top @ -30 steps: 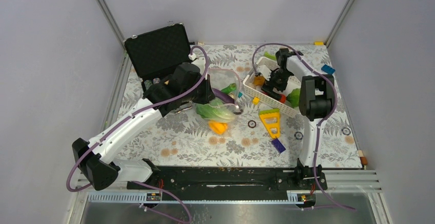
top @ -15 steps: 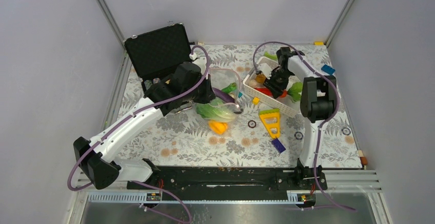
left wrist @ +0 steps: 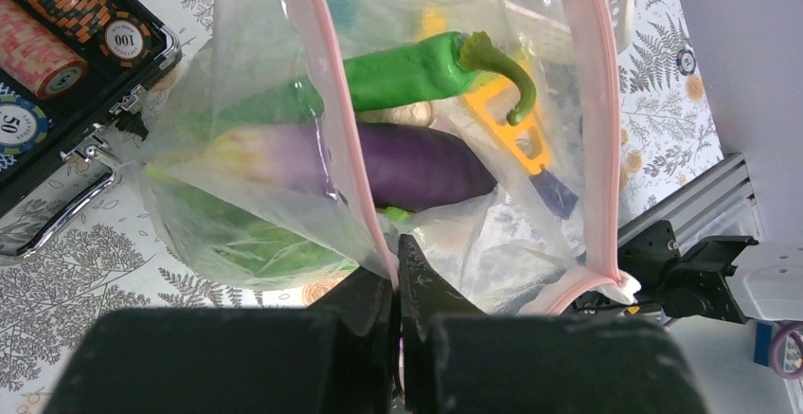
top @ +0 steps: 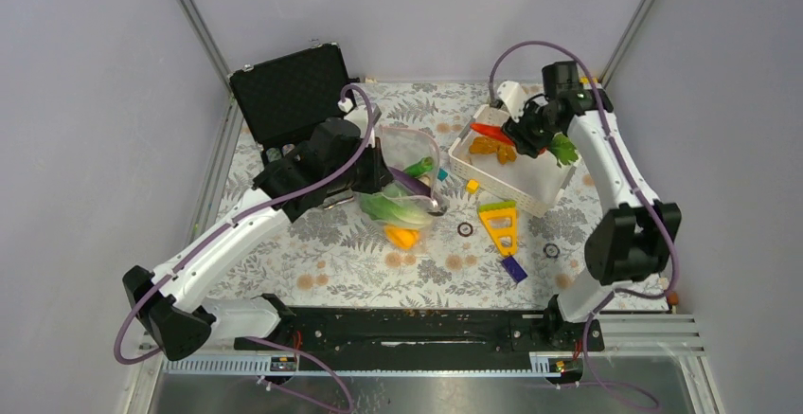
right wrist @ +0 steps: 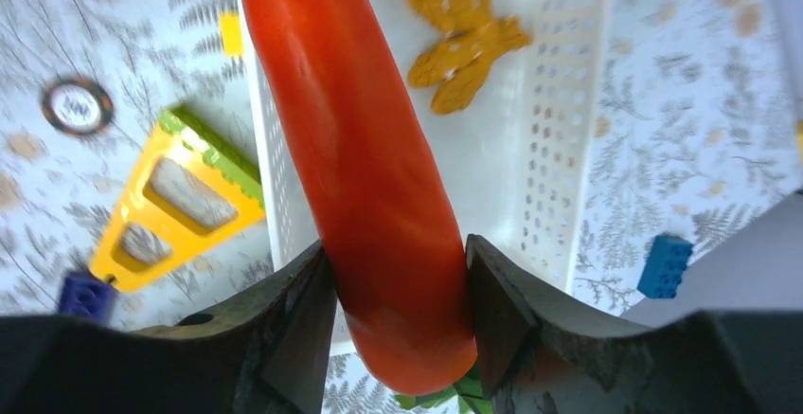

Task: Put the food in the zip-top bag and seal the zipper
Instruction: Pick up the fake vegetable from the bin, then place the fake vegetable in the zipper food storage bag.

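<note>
The job is about half done. The clear floppy plastic bag sits near the middle of the flowery tabletop (top: 331, 262). Its mouth is wide open.

Inside it lie a long green pepper (left wrist: 407, 68), a long purple eggplant (left wrist: 417, 163) and a green lettuce leaf (top: 393, 207). A yellow-orange bell pepper (top: 403, 236) seems to be at the bag's 6 o'clock end, but it is hard to tell if it is inside.

The left fingers (left wrist: 398, 281) are pinched tight on the thin pink zipper strip (left wrist: 331, 101) and hold the mouth up.

The white plastic basket with little holes (top: 530, 187) is at 3 o'clock from the bag. The right fingers (right wrist: 398, 277) are closed around a long red toy carrot (right wrist: 360, 149) and hold it in the air over the basket. An orange lumpy piece (right wrist: 464, 26) lies in the basket, untouched.

What is left, most likely: carry the carrot toward 9 o'clock and drop it in the bag, fetch the orange piece, then press the pink strip shut along its whole length.
</note>
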`<action>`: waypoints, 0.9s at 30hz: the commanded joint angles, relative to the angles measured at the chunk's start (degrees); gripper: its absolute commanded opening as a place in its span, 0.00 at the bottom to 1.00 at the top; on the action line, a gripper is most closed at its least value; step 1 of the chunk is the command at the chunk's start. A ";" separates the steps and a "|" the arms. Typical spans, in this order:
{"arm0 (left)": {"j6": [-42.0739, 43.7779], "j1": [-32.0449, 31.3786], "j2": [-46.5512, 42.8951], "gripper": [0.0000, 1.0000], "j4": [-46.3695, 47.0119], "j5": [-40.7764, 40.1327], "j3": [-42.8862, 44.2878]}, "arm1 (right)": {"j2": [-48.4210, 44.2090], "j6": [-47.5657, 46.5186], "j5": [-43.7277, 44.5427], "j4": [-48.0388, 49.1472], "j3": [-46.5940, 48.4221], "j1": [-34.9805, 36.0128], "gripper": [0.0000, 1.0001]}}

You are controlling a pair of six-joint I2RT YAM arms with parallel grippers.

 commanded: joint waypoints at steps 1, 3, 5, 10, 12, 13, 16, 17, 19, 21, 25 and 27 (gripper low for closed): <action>-1.43 0.26 -2.27 0.00 3.83 0.13 -0.43 | -10.14 16.34 -8.23 7.06 1.16 0.18 0.37; -2.28 0.21 -2.23 0.00 4.18 0.45 -0.24 | -16.02 28.17 -16.05 14.77 0.55 0.53 0.37; -2.95 0.21 -2.23 0.00 4.19 0.47 -0.15 | -20.62 42.26 -19.99 24.69 -2.31 2.19 0.33; -4.47 0.25 -3.28 0.00 3.91 -0.31 -0.18 | -30.80 66.48 -20.62 48.08 -12.72 10.85 0.35; -4.81 0.22 -3.81 0.00 3.83 -0.54 -0.45 | -34.48 72.33 -19.02 58.26 -17.17 14.72 0.35; -4.93 0.27 -4.03 0.00 3.68 -0.68 -0.55 | -35.70 76.18 -17.89 63.30 -19.05 16.32 0.36; -5.57 0.27 -4.64 0.00 3.59 -0.73 -0.72 | -36.15 86.62 -16.67 73.82 -22.03 19.81 0.33; -5.77 0.23 -4.88 0.00 3.63 -0.67 -0.72 | -35.59 87.60 -15.87 75.41 -22.48 21.09 0.33; -6.33 0.20 -5.35 0.00 3.94 -0.23 -1.42 | -34.41 88.55 -12.58 78.48 -24.32 24.35 0.32; -6.90 0.20 -6.09 0.00 5.59 0.34 -2.80 | -32.44 88.89 -9.06 81.83 -25.99 27.09 0.31; -7.02 0.22 -6.27 0.00 5.87 0.34 -2.73 | -27.59 90.21 -7.48 86.54 -25.98 31.75 0.31; -7.02 0.20 -6.18 0.00 5.83 0.28 -2.50 | -25.36 90.53 -6.57 88.93 -25.65 33.63 0.31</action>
